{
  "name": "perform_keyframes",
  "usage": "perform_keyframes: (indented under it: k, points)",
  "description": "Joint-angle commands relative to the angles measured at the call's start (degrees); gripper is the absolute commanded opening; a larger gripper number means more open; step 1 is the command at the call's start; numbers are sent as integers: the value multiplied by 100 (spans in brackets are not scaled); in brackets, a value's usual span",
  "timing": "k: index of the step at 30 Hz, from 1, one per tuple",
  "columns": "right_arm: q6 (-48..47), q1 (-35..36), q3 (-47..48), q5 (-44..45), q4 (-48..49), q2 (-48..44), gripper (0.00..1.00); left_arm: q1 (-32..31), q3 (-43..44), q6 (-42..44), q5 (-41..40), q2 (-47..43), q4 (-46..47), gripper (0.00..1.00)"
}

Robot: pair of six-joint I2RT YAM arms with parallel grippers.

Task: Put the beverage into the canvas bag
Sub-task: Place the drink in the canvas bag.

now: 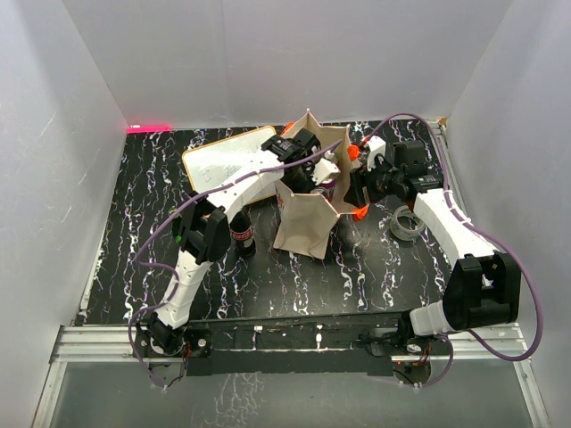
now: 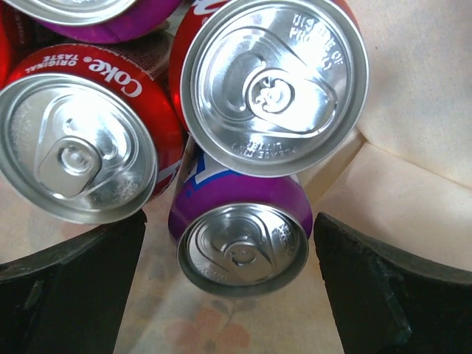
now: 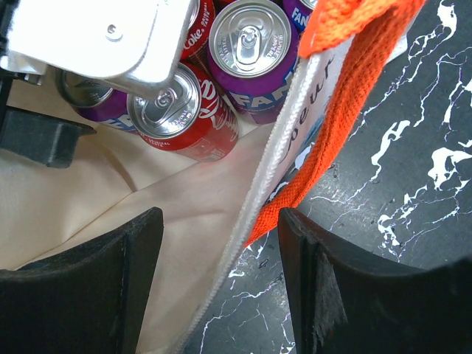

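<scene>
The canvas bag (image 1: 303, 218) stands mid-table with orange handles (image 3: 346, 96). My left gripper (image 1: 323, 174) reaches down into its open top. In the left wrist view the left gripper (image 2: 228, 228) is open, its black fingers either side of an upright purple can (image 2: 243, 247) on the bag floor, with small gaps. Two red cans (image 2: 77, 147) and another purple one stand behind it. My right gripper (image 1: 357, 189) is at the bag's right rim. In the right wrist view it (image 3: 219, 221) is partly open, and the rim (image 3: 284, 140) and orange handle pass between its fingers.
A dark cola bottle (image 1: 243, 236) stands on the black marbled table left of the bag. A white board with an orange-brown frame (image 1: 227, 160) lies at the back left. A tape roll (image 1: 408, 223) lies right of the bag. White walls enclose the table.
</scene>
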Motion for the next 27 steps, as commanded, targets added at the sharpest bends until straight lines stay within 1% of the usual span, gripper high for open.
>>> perform_keyframes:
  k: [1, 11, 21, 27]
  points:
    - [7, -25, 246, -37, 285, 6, 65, 74, 285, -70, -95, -614, -183, 97]
    - [15, -27, 406, -136, 269, 85, 65, 74, 491, -13, 3, -983, -296, 97]
    - [87, -18, 658, -119, 135, 202, 65, 74, 759, 26, -137, -1563, -248, 97]
    - [307, -16, 896, 29, 56, 417, 65, 79, 1336, -10, -210, -1604, -231, 97]
